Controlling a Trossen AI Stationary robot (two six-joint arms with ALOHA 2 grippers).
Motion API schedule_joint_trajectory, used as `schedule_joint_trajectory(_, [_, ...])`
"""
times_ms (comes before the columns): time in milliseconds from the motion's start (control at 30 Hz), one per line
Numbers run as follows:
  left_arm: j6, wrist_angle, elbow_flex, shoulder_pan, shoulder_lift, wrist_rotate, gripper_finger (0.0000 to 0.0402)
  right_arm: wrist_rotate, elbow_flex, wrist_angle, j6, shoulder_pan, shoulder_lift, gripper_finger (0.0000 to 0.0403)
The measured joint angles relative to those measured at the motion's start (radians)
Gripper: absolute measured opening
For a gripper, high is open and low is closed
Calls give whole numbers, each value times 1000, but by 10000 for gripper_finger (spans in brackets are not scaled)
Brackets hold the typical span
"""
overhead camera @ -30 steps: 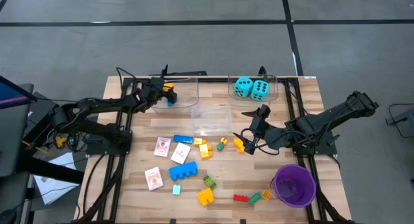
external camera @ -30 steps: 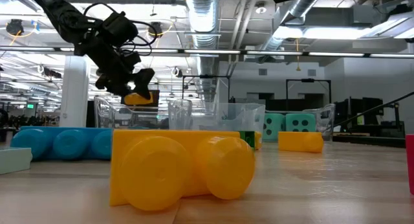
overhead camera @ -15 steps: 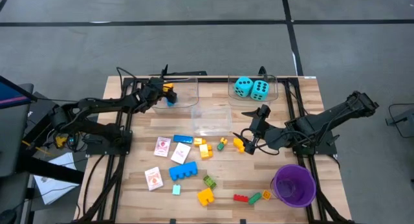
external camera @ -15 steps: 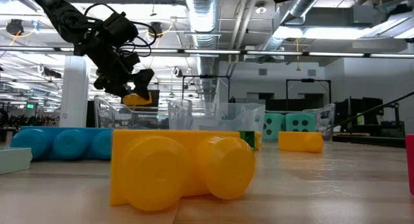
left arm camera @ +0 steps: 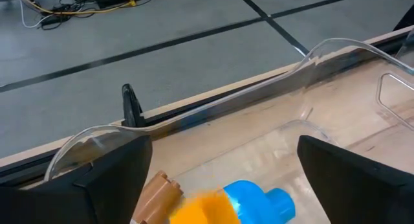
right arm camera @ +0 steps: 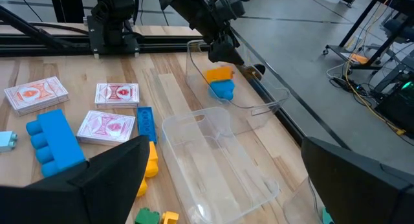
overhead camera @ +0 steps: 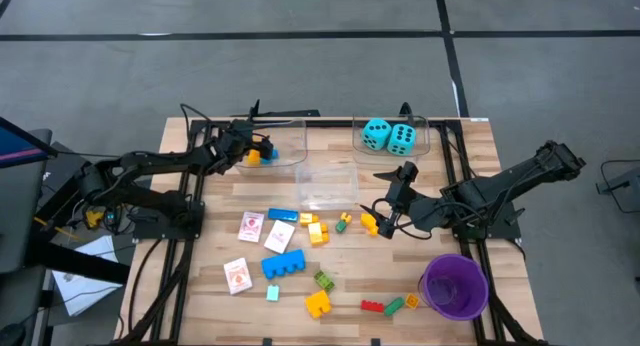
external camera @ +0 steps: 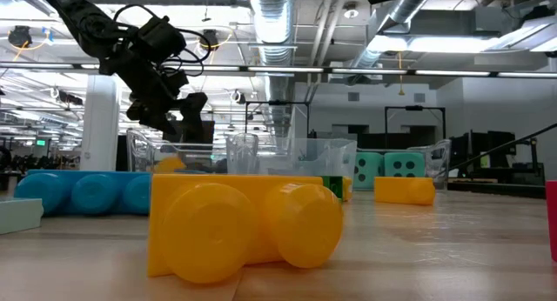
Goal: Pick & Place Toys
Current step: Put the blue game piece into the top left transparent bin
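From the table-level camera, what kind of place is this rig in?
Likely an open industrial robotics lab or workshop: bare ceiling ducts and pipes, long strip lights, and more framed workstations across the floor behind the wooden table.

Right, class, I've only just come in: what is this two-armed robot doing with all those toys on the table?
It is sorting toys into clear plastic bins. The left gripper hangs open over the far-left clear bin, where an orange brick lies on a blue brick. The right gripper waits high above the table. Two turquoise dice already sit in another bin. Red-and-white card packs, more bricks and a purple cup remain on the wooden table.
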Motion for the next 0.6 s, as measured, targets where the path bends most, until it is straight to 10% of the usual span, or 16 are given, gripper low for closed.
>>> schedule_joint_trajectory(400, [20,14,0,-53,-79,222,362,0,0,0,0,0,0,395])
schedule_joint_trajectory(600, [172,-20,0,-146,-160,549,349,0,0,-1,0,0,0,395])
